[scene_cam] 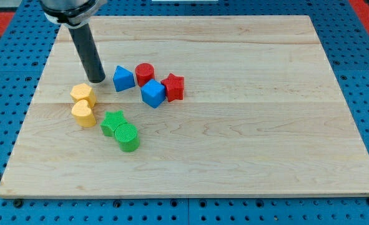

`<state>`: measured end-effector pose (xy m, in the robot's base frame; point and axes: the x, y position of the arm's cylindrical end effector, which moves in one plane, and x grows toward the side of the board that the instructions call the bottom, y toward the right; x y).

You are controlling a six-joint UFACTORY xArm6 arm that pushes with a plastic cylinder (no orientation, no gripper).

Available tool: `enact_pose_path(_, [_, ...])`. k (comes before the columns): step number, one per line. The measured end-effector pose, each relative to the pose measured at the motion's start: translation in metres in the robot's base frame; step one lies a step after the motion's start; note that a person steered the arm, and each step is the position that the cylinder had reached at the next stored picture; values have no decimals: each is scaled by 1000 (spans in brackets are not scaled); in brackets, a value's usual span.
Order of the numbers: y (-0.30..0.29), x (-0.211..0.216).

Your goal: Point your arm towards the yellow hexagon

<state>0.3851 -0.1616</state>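
Note:
The yellow hexagon [83, 94] lies on the wooden board [246, 137] at the view's left. My tip [97, 80] rests on the board just above and to the right of it, a small gap apart. A yellow heart [83, 114] sits directly below the hexagon, touching it.
A blue triangular block [123, 78] lies right of my tip. A red cylinder [145, 73], a blue cube [153, 93] and a red star [173, 86] cluster further right. A green star [113, 122] and a green cylinder [128, 137] lie below. A blue pegboard [359, 62] surrounds the board.

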Motion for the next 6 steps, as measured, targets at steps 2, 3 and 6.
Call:
enact_pose_path(2, [49,7])
enact_pose_path(3, [49,6])
enact_pose_path(6, [-13,3])
